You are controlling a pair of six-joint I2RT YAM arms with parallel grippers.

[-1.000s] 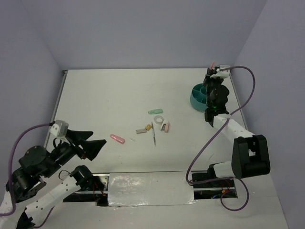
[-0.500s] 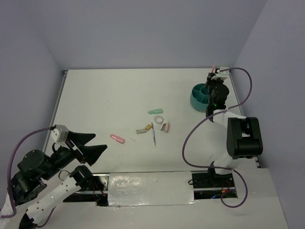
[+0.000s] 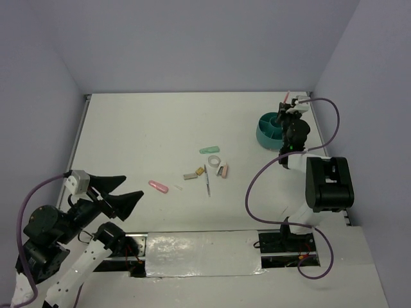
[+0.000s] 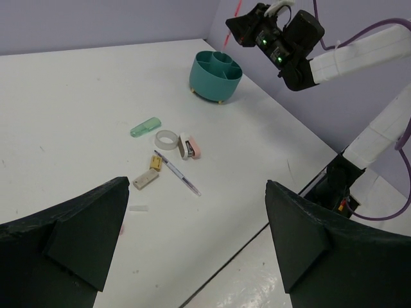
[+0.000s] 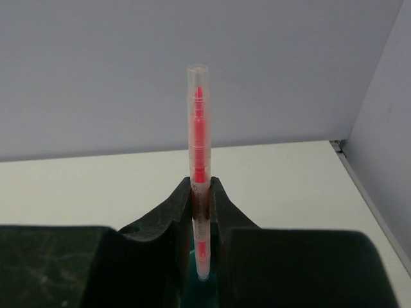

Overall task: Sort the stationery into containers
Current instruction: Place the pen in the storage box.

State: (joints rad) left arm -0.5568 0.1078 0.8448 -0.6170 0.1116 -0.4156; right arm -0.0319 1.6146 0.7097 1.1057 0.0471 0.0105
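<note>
The teal organiser cup [image 3: 267, 130] stands at the far right and shows in the left wrist view [image 4: 216, 77]. My right gripper [image 3: 286, 110] is shut on the thin pink pen [image 5: 199, 154], held upright just above the cup; teal shows under its tip. On the mid table lie a mint capsule [image 3: 209, 150], white tape ring [image 3: 214, 161], pink capsule [image 3: 223, 170], slim grey pen [image 3: 207, 181], grey-tan block [image 3: 190, 175] and another pink capsule [image 3: 158, 186]. My left gripper [image 3: 131, 186] is open and empty, near the front left, short of them.
A small yellow piece [image 3: 201, 171] lies beside the block. Lilac walls close the table at the back and both sides. A shiny plate [image 3: 202, 253] spans the near edge between the arm bases. The right arm's purple cable [image 3: 263, 186] loops down beside it.
The right arm's elbow has swung toward the far side of the table while the gripper keeps the pink pen over the cup. The left arm has barely moved.
</note>
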